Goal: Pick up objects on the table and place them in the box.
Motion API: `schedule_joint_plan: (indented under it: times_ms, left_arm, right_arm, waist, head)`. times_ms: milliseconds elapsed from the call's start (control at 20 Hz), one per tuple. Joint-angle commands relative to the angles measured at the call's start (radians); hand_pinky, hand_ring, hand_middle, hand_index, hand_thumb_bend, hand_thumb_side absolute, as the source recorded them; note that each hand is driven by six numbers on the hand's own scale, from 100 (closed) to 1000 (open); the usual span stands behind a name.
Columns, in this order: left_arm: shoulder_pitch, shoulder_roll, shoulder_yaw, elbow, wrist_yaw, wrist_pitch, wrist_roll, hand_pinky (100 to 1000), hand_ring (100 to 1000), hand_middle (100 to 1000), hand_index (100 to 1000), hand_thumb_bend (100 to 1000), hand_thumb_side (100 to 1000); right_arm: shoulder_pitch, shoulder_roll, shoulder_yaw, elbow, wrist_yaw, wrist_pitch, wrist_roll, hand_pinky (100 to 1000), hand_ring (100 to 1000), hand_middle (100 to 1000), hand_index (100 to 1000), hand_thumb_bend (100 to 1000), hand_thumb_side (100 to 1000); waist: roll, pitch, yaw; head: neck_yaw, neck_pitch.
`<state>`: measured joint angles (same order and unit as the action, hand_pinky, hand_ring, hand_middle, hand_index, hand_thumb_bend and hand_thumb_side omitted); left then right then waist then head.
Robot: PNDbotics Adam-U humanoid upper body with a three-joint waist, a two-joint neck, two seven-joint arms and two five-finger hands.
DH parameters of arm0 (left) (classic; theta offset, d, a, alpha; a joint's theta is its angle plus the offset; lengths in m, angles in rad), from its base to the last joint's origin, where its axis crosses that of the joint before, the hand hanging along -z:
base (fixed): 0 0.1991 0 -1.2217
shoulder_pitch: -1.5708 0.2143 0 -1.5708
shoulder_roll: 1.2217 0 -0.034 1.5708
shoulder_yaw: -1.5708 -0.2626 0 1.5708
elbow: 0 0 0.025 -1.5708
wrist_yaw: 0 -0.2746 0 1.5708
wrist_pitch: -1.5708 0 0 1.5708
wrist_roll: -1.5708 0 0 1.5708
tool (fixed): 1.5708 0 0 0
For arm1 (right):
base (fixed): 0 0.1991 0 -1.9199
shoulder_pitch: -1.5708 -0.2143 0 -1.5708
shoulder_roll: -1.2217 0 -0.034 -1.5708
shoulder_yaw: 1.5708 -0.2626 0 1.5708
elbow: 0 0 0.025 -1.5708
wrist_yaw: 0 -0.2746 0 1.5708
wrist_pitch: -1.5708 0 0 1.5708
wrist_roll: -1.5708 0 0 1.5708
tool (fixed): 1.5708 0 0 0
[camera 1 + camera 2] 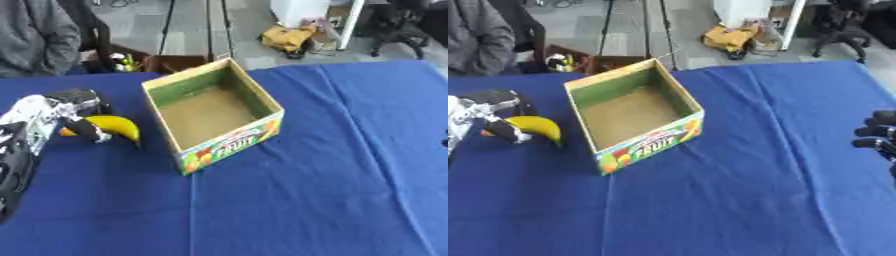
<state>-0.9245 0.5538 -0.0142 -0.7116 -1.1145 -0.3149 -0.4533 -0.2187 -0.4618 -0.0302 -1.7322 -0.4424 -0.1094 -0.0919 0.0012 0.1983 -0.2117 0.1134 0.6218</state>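
A yellow banana (pixel 120 125) lies at the left of the blue table, beside the open cardboard fruit box (pixel 262 97), whose inside shows only its brown floor. My left hand (pixel 66 111) comes in from the left edge and has its fingers and thumb curled round the banana's left end. The banana's right half sticks out toward the box. My right hand (pixel 878 135) shows only at the right edge of the right eye view, fingers open, with nothing in it.
A blue cloth (pixel 297 200) covers the table. Beyond its far edge sit a dark crate (pixel 166 62) with small items, a seated person at the far left, and floor clutter.
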Motion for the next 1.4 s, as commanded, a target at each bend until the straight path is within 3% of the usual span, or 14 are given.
schedule_joint_plan:
  times_ms: [50,200,250,350,400,500,950,1250,1400]
  left_arm:
    - [-0.015,0.020,0.006,-0.007,-0.005,0.000,0.002,736,686,673,751,608,387]
    - [-0.013,0.020,0.007,-0.007,-0.004,0.002,0.006,724,663,650,732,499,348]
    - [-0.014,0.020,0.007,-0.008,-0.003,0.003,0.012,713,648,631,718,384,302]
    - [-0.014,0.021,0.008,-0.009,0.001,0.007,0.026,710,643,626,713,342,286]
    - [-0.014,0.022,0.008,-0.009,0.003,0.009,0.031,700,626,609,694,249,244]
    - [-0.014,0.023,0.008,-0.010,0.010,0.013,0.039,685,603,583,668,180,210]
    - [-0.024,0.038,0.008,-0.028,0.053,0.014,0.026,662,570,543,625,116,189]
    - [-0.028,0.043,0.007,-0.040,0.065,0.016,0.003,662,570,543,625,116,189]
    - [-0.076,0.074,-0.015,-0.082,0.054,-0.012,-0.019,678,574,549,628,159,165]
  right_arm:
    - [-0.009,-0.017,-0.008,-0.010,-0.006,-0.001,0.004,559,589,574,649,100,603]
    - [-0.009,-0.017,-0.008,-0.009,-0.007,-0.002,0.004,560,589,574,649,100,603]
    - [-0.009,-0.016,-0.008,-0.009,-0.007,-0.002,0.005,560,589,574,649,100,603]
    - [-0.008,-0.016,-0.009,-0.009,-0.007,-0.002,0.005,560,589,574,649,100,603]
    - [-0.008,-0.016,-0.009,-0.008,-0.007,-0.002,0.005,560,589,574,649,100,603]
    - [-0.008,-0.016,-0.009,-0.008,-0.007,-0.002,0.006,560,589,574,649,100,603]
    - [-0.005,-0.019,-0.011,-0.006,-0.008,-0.003,0.007,560,589,574,649,100,603]
    - [-0.004,-0.020,-0.011,-0.006,-0.008,-0.003,0.007,560,589,574,649,100,603]
    - [0.005,-0.029,-0.012,-0.002,-0.008,-0.002,0.007,560,589,574,650,100,603]
  waist:
    - [0.000,-0.012,-0.002]
    - [0.000,-0.012,0.000]
    - [0.000,-0.012,0.000]
    - [0.000,-0.013,0.001]
    - [-0.001,-0.013,0.001]
    - [-0.001,-0.013,0.002]
    - [-0.002,-0.018,0.005]
    - [-0.002,-0.020,0.005]
    - [0.005,-0.039,0.009]
  head:
    - [0.004,-0.009]
    - [0.004,-0.009]
    - [0.003,-0.009]
    - [0.004,-0.009]
    - [0.004,-0.009]
    - [0.004,-0.010]
    - [0.004,-0.009]
    - [0.003,-0.008]
    - [-0.001,-0.002]
